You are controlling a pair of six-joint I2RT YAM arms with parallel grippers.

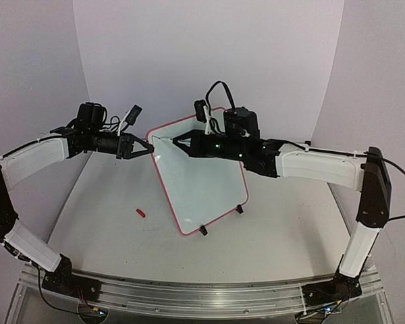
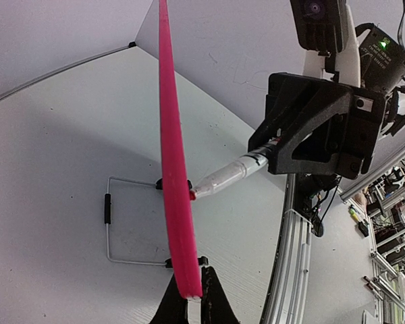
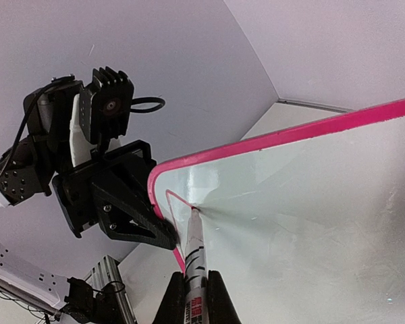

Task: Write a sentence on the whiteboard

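The whiteboard (image 1: 202,182) stands tilted on small black feet, red rim all round. My left gripper (image 1: 147,146) is shut on its top-left corner; in the left wrist view the rim (image 2: 170,135) runs edge-on between the gripper's (image 2: 194,289) tips. My right gripper (image 1: 179,143) is shut on a marker (image 1: 167,140), whose tip touches the board near that corner. The right wrist view shows the gripper (image 3: 196,278), the marker (image 3: 194,246) and the board face (image 3: 310,202). A thin red angled line sits at the tip; no readable sentence shows.
The marker's red cap (image 1: 141,212) lies on the table left of the board. A wire stand (image 2: 108,223) props the board from behind. An aluminium rail (image 1: 202,290) runs along the near edge. Walls close in at the back and sides.
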